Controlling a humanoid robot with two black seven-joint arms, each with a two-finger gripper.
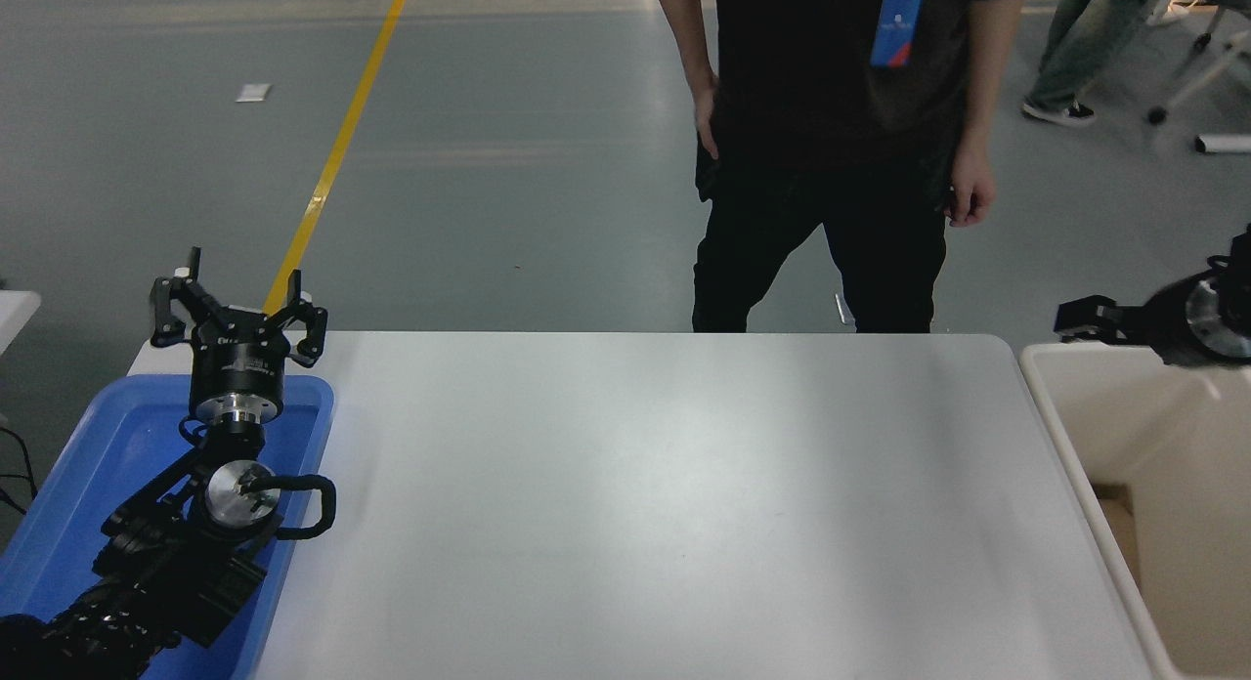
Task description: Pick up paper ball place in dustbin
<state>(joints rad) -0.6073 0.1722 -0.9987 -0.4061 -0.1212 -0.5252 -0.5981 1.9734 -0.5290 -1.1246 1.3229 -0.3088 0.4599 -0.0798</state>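
Since no ball is in sight anywhere, we judge the drop already made, and we describe how things stand.

Table: the white table (645, 504) fills the middle and lower frame. Its top shows nothing lying on it.

Bin: the cream bin (1051, 406) stands at the right edge of the frame, just beside the table's right side. Its deep walls suit catching a loose wad. Only part of its inside shows.

Ball: we cannot see the paper ball. It is not on the table or in either gripper. A tan patch low in the bin, near the lower right, may be its floor or its contents. We cannot tell which.

Right gripper: the right gripper (1075, 318) comes in from the right edge, in the middle right of the frame. It hangs above the bin's far left corner, pointing left. It holds nothing that we can see. Its fingers are too small and dark for us to tell whether they are spread or closed.

Left gripper: the left gripper (237, 304) is parked at the lower left, pointing up. Its fingers are spread wide and empty. We judge it is kept out of the way there.

Tray: a blue tray (117, 446) lies under the left arm, at the lower left.

Person: a person (831, 152) in black stands at the table's far side, top centre, arms hanging down, away from the table.
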